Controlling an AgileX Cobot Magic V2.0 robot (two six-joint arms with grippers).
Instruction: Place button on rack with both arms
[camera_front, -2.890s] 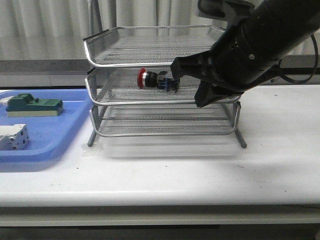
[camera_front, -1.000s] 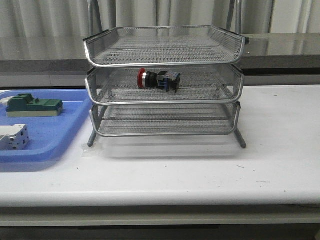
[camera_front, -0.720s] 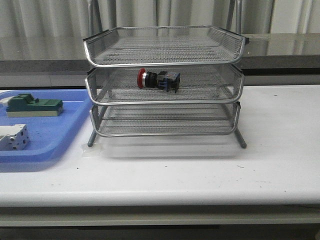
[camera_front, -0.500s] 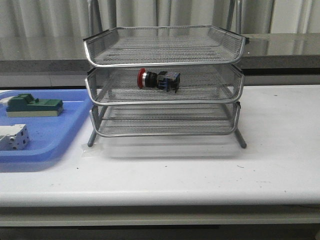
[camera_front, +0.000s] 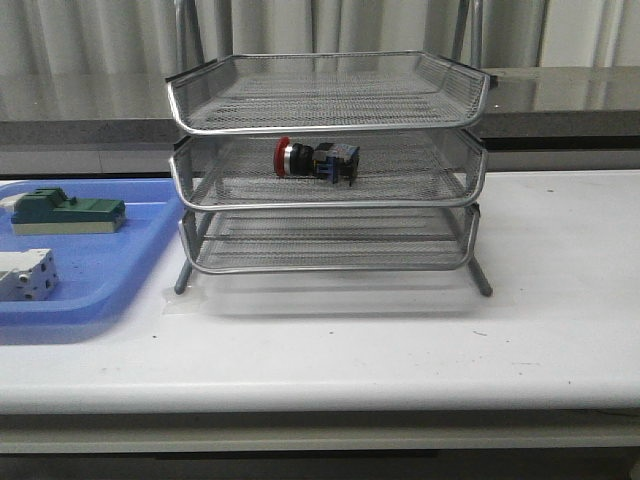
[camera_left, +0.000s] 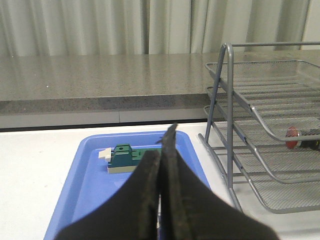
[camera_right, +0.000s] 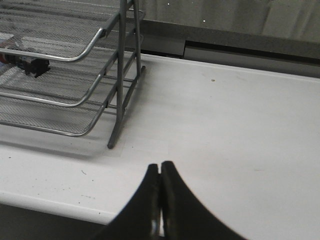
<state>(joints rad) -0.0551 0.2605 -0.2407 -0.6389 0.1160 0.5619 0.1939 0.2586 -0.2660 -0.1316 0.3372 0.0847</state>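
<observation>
Both grippers are sitting empty with their fingers pressed together: the left gripper (camera_left: 161, 200) is hanging over the near end of the blue tray (camera_left: 90, 195), and the right gripper (camera_right: 160, 200) is hanging over bare table (camera_right: 240, 130), off the rack's (camera_front: 328, 120) right leg. Neither is showing in the front view, so both are standing well clear of the rack.

Moving outward, the button (camera_front: 316, 160) is lying on its side in the rack's middle tier, red cap pointing toward the blue tray, body toward the right. It is resting on the mesh, left of the tier's centre and apart from the side walls. The top and bottom tiers are looking empty. On the blue tray (camera_front: 100, 270), a green block (camera_front: 68, 211) and a white block (camera_front: 28, 274) are sitting apart from each other.

By my reading the placing is looking done, so the risks from here are small. The button has a round cap and collar, so a knock to the rack could be setting it rolling across the mesh. The likeliest cause is an arm swinging wide while moving and clipping the frame or a leg; the right one is nearer. The left gripper, dropping low, could be nudging the green block instead.
</observation>
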